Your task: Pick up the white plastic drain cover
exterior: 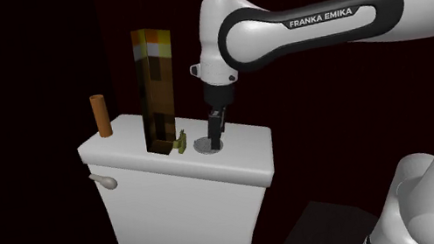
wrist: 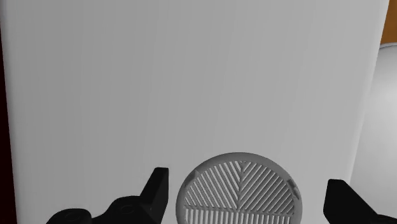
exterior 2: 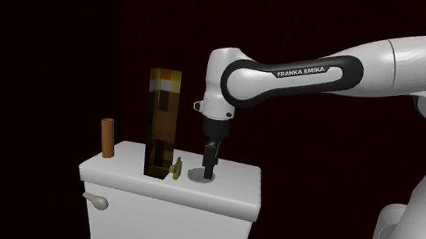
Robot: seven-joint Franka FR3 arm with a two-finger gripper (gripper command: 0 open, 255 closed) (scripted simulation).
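A round, pale grey slatted drain cover [exterior: 207, 146] [exterior 2: 197, 175] [wrist: 240, 189] lies flat on the white toilet tank lid [exterior: 126, 144] [exterior 2: 237, 180] [wrist: 191, 83], about midway between the lid's front and back edges. My black gripper [exterior: 214, 136] [exterior 2: 208, 170] [wrist: 248, 184] points straight down right over it, the fingertips close to the lid. In the wrist view the fingers [wrist: 157, 184] stand apart on either side of the cover, open and not touching it.
A tall pixel-patterned brown and orange block [exterior: 156, 90] [exterior 2: 162, 121] stands on the lid close beside the cover, with a small yellowish object [exterior: 179, 140] [exterior 2: 177, 168] at its foot. A brown cylinder [exterior: 101, 115] [exterior 2: 108, 138] stands at the lid's far end. Black area surrounds the toilet.
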